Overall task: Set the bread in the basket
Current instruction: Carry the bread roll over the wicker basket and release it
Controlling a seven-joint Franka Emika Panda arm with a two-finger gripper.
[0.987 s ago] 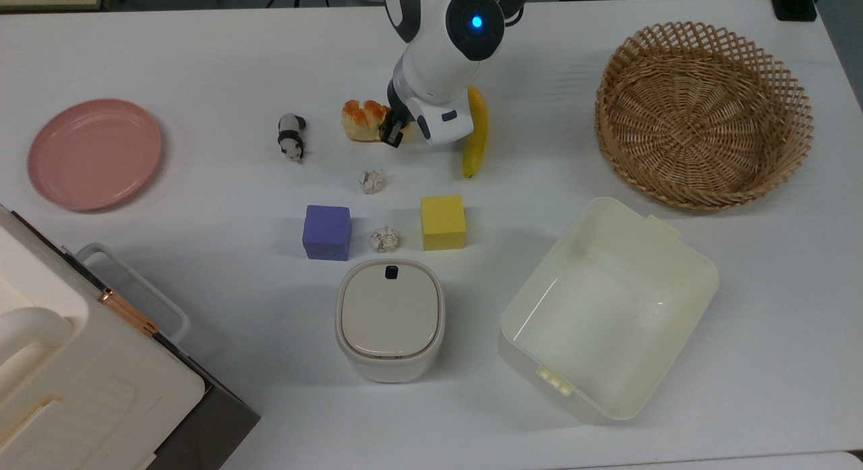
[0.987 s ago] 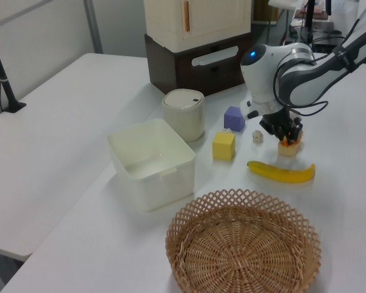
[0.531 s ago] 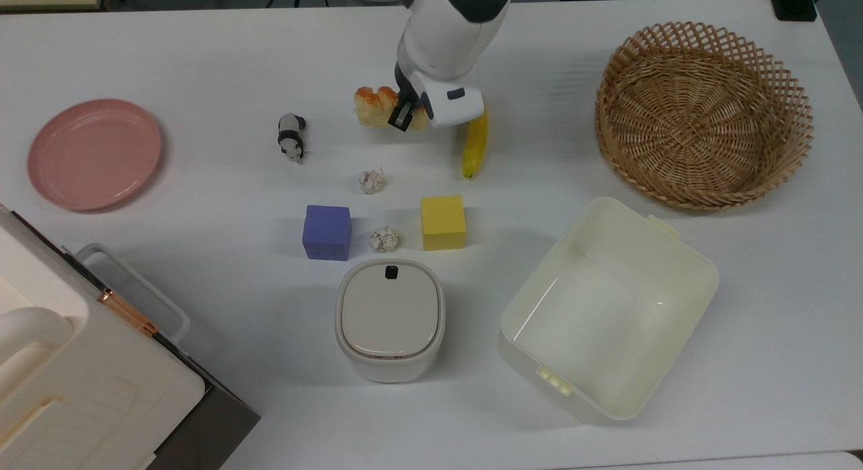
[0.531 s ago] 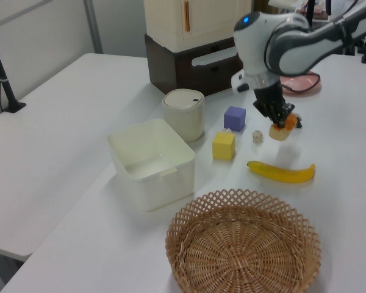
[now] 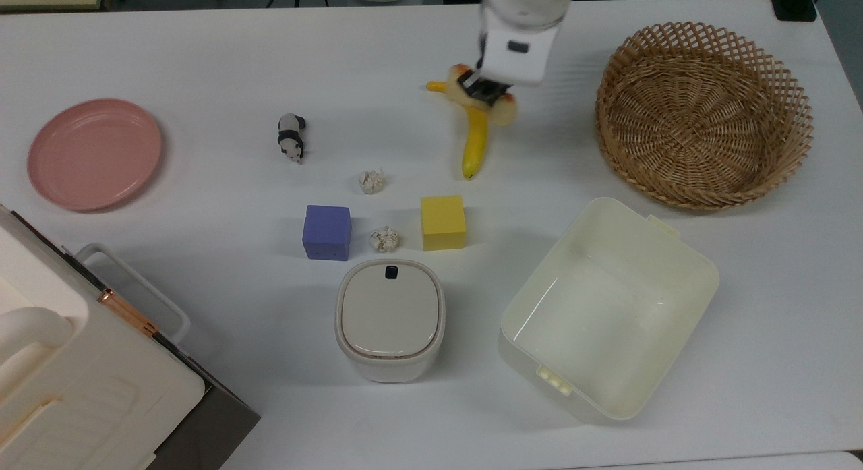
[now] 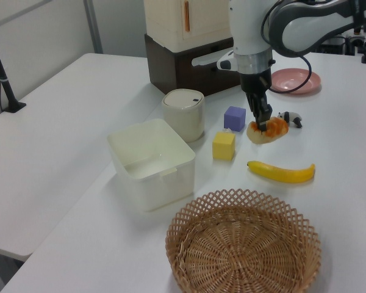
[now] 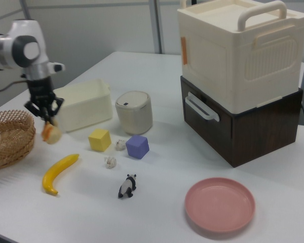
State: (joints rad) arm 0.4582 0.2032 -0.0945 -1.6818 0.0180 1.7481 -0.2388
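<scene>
Lifted clear of the table where it sat a second ago, the bread (image 5: 502, 107) now hangs in the upper middle of the top view, pinched between the closed fingers of the gripper (image 5: 482, 92) and carried rightward over the upper end of the yellow banana (image 5: 474, 139). That puts the pick-up behind it and leaves, by the look of things, only the crossing to the basket (image 5: 704, 48), which waits empty at the upper right of the top view, well apart from the load. Nothing tall stands on that line; the cream tub (image 5: 701, 268) lies lower right, off the route. Spread below and left of the arm are a toy panda (image 5: 290, 137), two paper balls (image 5: 371, 181), a purple cube (image 5: 327, 231), a yellow cube (image 5: 443, 222), a lidded bin (image 5: 390, 317) and, at far left, a pink plate (image 5: 61, 187).
</scene>
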